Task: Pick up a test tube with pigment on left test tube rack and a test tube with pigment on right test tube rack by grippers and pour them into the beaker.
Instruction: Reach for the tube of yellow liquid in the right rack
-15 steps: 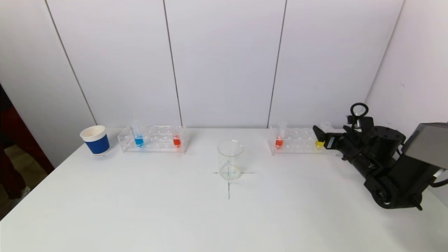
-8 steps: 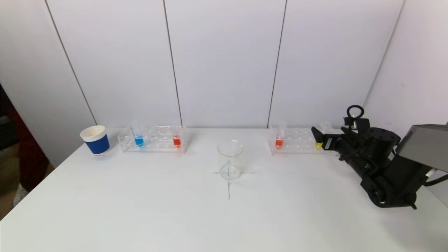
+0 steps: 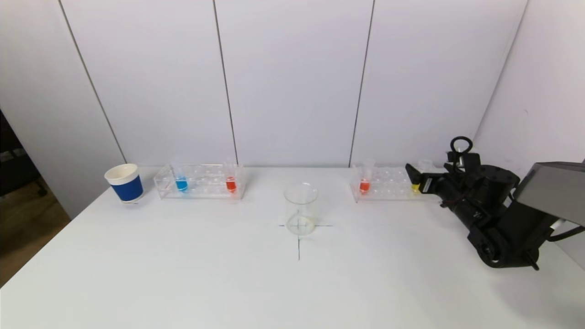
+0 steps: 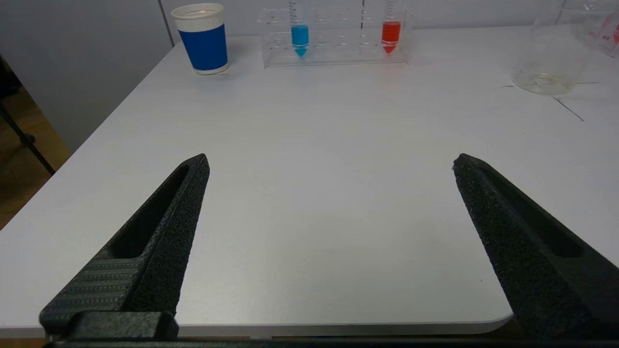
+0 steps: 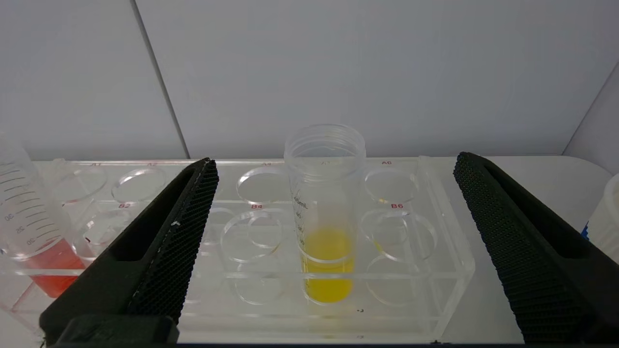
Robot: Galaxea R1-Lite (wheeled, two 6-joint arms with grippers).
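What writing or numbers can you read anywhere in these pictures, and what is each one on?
"B2", "B4", "B6", "A6": red hole labels on the right test tube rack.
"30", "25", "20": scale on the red-pigment tube.
Print on the yellow-pigment tube: blurred.
Red print on the right rack, seen behind the beaker: unreadable.
Blue cup: no text.

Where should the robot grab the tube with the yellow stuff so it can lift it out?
Best on the clear upper part of the yellow tube, just under its open rim, where it sticks up above the right rack. The open right gripper already faces it from the front, one finger on each side, so it could probably slide forward, squeeze, then lift straight up.
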